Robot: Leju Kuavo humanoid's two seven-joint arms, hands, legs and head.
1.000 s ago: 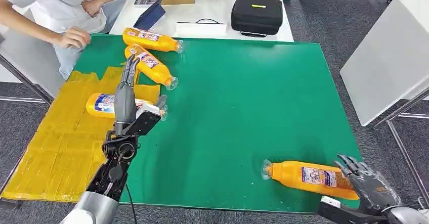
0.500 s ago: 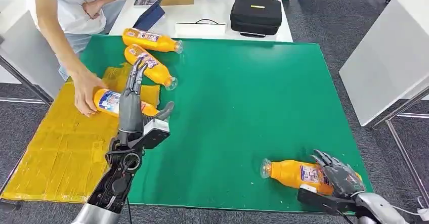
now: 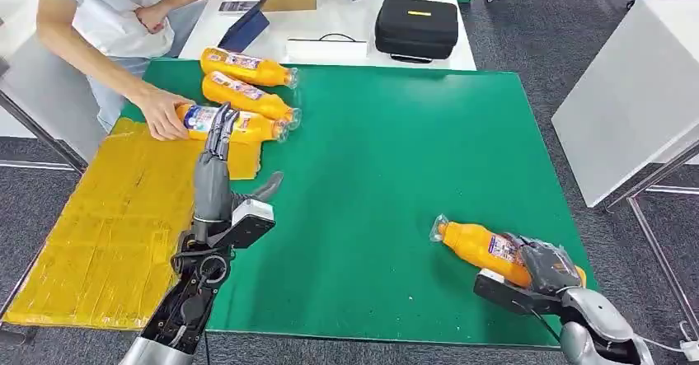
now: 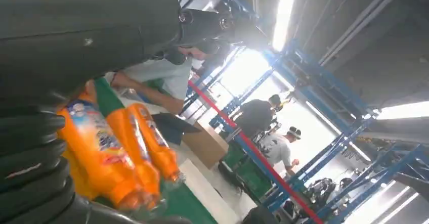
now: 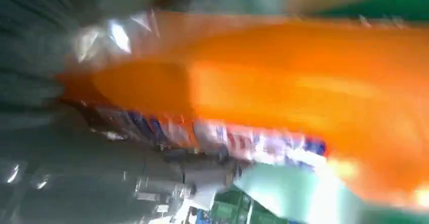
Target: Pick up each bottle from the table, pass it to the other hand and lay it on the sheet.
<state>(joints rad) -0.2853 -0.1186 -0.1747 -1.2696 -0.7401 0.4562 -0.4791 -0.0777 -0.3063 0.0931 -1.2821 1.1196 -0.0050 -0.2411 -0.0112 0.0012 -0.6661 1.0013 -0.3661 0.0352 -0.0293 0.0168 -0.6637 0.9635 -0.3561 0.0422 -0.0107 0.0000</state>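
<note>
Green table (image 3: 396,159): my right hand (image 3: 546,268) grips a lying bottle (image 3: 478,247); my left hand (image 3: 216,171) hovers empty, fingers spread, near the yellow sheet (image 3: 99,217).

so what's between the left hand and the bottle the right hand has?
Head view: only bare green mat between the left hand and the bottle gripped by the right hand.

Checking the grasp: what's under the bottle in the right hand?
The right hand wraps the bottle at its base; beneath its neck is bare green mat. The hand hides whether the base is lifted.
</note>
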